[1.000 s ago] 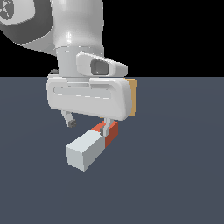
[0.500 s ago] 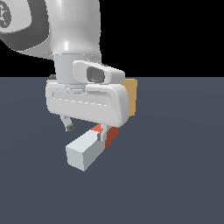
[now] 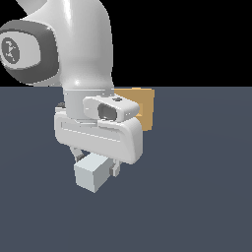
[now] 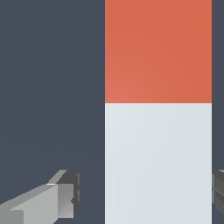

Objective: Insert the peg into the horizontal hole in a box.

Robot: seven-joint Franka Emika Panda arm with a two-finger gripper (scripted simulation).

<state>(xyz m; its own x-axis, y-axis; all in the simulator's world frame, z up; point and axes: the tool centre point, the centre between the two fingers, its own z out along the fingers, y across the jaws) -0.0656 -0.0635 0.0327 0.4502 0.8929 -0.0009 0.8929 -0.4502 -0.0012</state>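
The peg (image 3: 91,174) lies on the dark floor; only its pale grey end shows in the exterior view, and the hand hides the rest. The wrist view shows its pale part (image 4: 157,162) and its red-orange end (image 4: 157,50). My gripper (image 3: 97,165) is low over the peg and open, straddling it. In the wrist view, one finger (image 4: 61,197) stands clear of the peg's side. The other finger (image 4: 218,188) is right at the opposite side. The tan box (image 3: 141,106) stands behind the hand, mostly covered. Its hole is hidden.
The flat dark grey floor (image 3: 197,197) spreads all around. The white arm (image 3: 83,49) rises at the exterior view's upper left. No other objects show.
The hand has come lower over the peg. It now covers the red end but less of the box. The peg has not moved.
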